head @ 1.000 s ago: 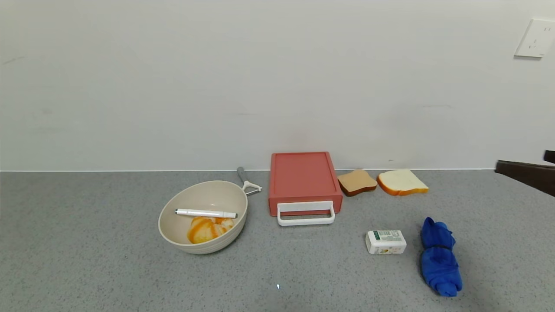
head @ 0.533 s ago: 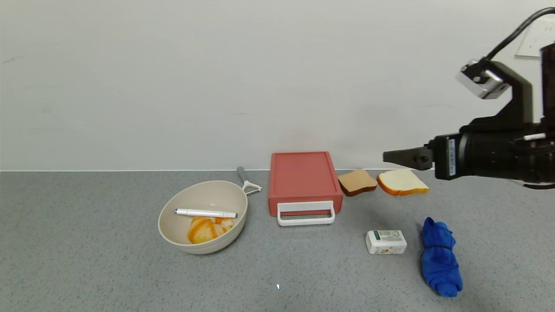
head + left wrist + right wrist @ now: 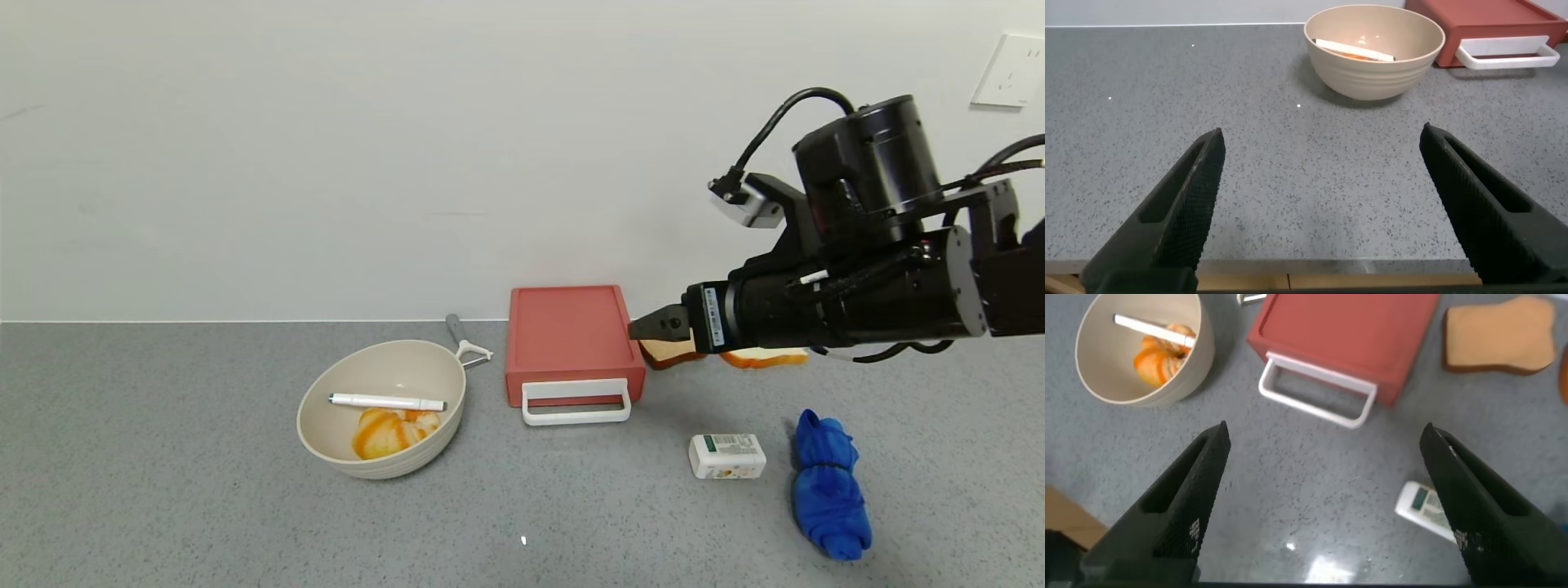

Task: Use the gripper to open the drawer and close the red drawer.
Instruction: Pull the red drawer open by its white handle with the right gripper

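Right gripper (image 3: 649,325) has swung in beside closed drawer (image 3: 571,336) | fingers spread wide, empty | should descend squarely onto white handle (image 3: 576,402), then pull straight.

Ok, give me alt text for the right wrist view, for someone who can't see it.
The open right gripper hovers above the grey counter, over the closed red drawer and its white loop handle. A beige bowl and a bread slice flank the drawer.
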